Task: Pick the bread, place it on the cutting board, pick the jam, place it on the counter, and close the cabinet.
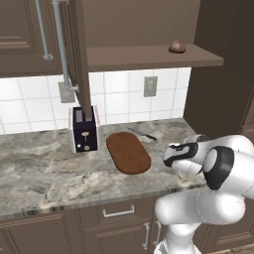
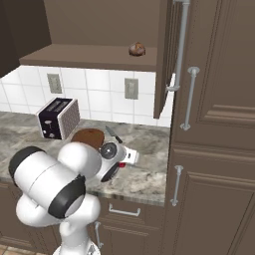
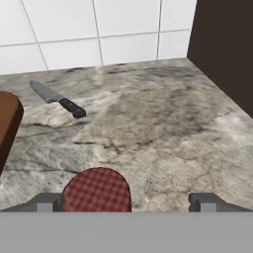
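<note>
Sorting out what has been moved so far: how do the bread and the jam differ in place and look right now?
The bread sits up on the open cabinet shelf, while the jam stands low on the counter. The bread is a lumpy tan-brown bun; the jam shows a round, dark red lid. The jam sits between the tips of the open gripper; the bread is far from it. Both are small and rounded.

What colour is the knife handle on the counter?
Black, on the knife; the hand view shows it best.
</note>
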### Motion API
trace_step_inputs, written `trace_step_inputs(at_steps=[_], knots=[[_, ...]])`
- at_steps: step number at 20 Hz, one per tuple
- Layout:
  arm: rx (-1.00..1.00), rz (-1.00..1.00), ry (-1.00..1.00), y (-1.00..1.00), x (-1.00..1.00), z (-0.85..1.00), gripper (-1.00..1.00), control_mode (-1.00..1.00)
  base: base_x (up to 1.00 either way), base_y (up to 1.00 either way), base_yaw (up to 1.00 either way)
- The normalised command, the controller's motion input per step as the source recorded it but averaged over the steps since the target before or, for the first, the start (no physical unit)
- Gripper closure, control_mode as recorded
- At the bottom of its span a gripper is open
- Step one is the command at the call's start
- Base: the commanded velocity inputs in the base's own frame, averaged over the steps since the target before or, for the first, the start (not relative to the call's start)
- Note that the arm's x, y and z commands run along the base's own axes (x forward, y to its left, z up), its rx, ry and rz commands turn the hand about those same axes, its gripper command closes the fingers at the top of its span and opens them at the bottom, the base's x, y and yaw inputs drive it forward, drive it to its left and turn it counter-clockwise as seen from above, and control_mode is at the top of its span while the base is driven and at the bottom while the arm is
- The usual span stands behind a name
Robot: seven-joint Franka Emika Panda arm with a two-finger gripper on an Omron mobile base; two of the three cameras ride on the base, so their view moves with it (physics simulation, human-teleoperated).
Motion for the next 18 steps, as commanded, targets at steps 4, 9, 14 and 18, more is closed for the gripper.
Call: trace_step_inputs(at_steps=[4, 9, 14, 18], knots=[[0.0, -0.03, 0.02, 0.0, 0.0, 0.36, -1.0, -1.0, 0.0, 0.0, 0.0], [0.0, -0.03, 0.04, 0.0, -0.01, 0.34, -1.0, -1.0, 0.0, 0.0, 0.0], [0.0, -0.03, 0.04, 0.0, -0.03, 0.32, -1.0, -1.0, 0.0, 0.0, 0.0], [0.0, -0.02, 0.03, 0.0, -0.08, 0.31, -1.0, -1.0, 0.0, 0.0, 0.0]])
